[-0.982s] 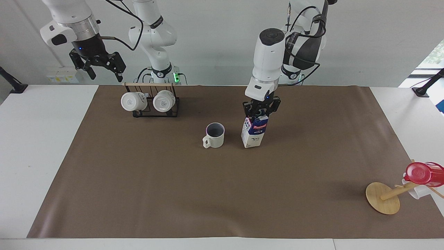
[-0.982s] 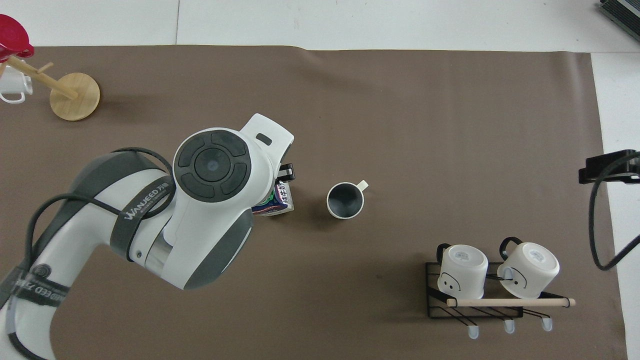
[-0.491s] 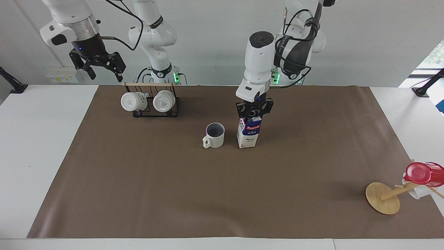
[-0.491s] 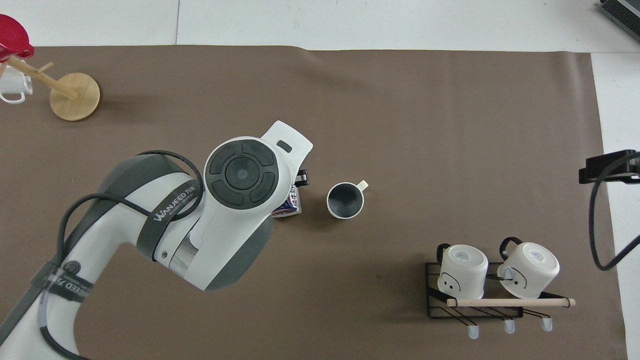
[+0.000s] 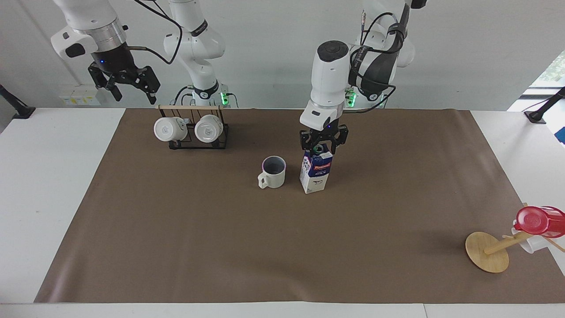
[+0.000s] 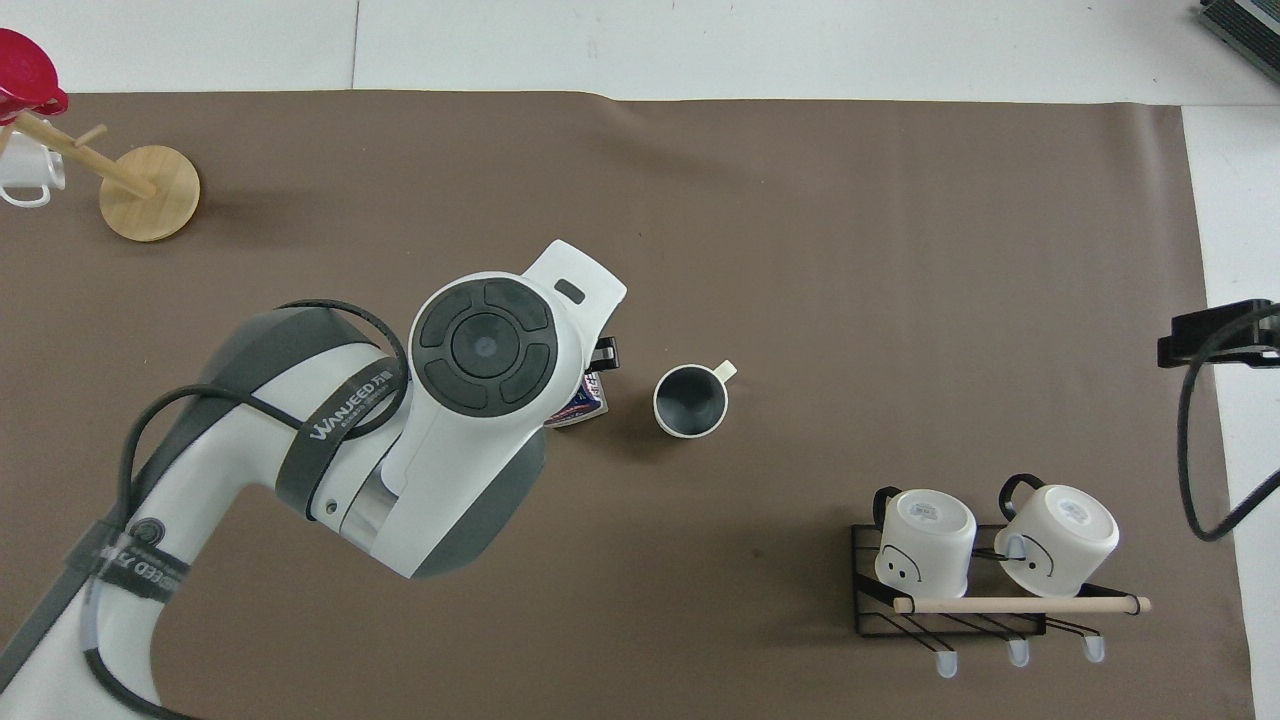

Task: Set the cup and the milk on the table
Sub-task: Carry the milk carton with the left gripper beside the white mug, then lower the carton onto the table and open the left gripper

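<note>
The cream-white cup (image 5: 273, 172) stands upright on the brown mat of the table (image 5: 282, 247), its handle turned away from the robots; it also shows in the overhead view (image 6: 690, 400). The milk carton (image 5: 315, 173) stands upright on the mat beside the cup, toward the left arm's end. My left gripper (image 5: 323, 145) is just over the carton's top, fingers spread to either side of the green cap. In the overhead view the left arm hides most of the carton (image 6: 586, 398). My right gripper (image 5: 132, 92) is open and empty, waiting in the air near the mug rack.
A black wire rack (image 5: 194, 141) with two white mugs lying base-out stands nearer to the robots, toward the right arm's end. A wooden mug tree (image 5: 487, 251) leans at the left arm's end, carrying a red cup (image 5: 538, 221).
The left arm brought the upright carton a little closer to the cup. The carton then settled onto the mat as the fingers let go. Cup and right arm unmoved.
</note>
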Controlling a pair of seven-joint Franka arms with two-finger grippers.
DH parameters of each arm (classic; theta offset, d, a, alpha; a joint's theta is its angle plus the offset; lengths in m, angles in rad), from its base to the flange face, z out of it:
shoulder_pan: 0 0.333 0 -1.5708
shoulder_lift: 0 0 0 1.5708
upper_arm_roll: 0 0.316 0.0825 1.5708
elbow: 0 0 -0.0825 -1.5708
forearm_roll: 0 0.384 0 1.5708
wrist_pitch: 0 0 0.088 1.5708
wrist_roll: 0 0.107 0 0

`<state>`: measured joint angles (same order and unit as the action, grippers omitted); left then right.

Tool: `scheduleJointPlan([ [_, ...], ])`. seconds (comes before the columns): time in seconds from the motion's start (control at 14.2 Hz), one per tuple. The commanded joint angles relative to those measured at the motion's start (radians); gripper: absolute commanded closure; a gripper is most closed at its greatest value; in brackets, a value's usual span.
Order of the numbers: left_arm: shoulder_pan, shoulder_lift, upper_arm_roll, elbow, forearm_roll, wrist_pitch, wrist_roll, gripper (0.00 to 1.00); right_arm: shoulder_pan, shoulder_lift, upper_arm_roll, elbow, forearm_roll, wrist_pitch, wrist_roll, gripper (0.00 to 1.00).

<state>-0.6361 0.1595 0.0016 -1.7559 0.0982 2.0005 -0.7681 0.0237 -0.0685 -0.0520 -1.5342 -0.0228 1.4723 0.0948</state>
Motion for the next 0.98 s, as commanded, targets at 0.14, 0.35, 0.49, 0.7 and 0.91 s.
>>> scheduleJointPlan([
  [0.14, -0.022, 0.011, 0.015, 0.025, 0.008, 0.004, 0.004, 0.0, -0.011, -0.02, 0.007, -0.023, 0.007, -0.003, 0.014, 0.0],
  [0.35, -0.022, 0.006, 0.017, 0.053, -0.052, -0.003, -0.008, 0.0, -0.011, -0.022, 0.007, -0.023, 0.007, -0.003, 0.014, 0.0],
  [0.49, -0.011, -0.005, 0.02, 0.074, -0.109, -0.031, -0.008, 0.0, -0.011, -0.022, 0.007, -0.023, 0.007, -0.003, 0.014, 0.0],
  [0.7, -0.007, -0.015, 0.032, 0.174, -0.101, -0.175, -0.005, 0.0, -0.011, -0.022, 0.007, -0.023, 0.007, -0.003, 0.014, 0.0],
  [0.91, 0.041, -0.055, 0.04, 0.203, -0.094, -0.282, 0.009, 0.0, -0.011, -0.02, 0.007, -0.023, 0.007, -0.003, 0.014, 0.0],
])
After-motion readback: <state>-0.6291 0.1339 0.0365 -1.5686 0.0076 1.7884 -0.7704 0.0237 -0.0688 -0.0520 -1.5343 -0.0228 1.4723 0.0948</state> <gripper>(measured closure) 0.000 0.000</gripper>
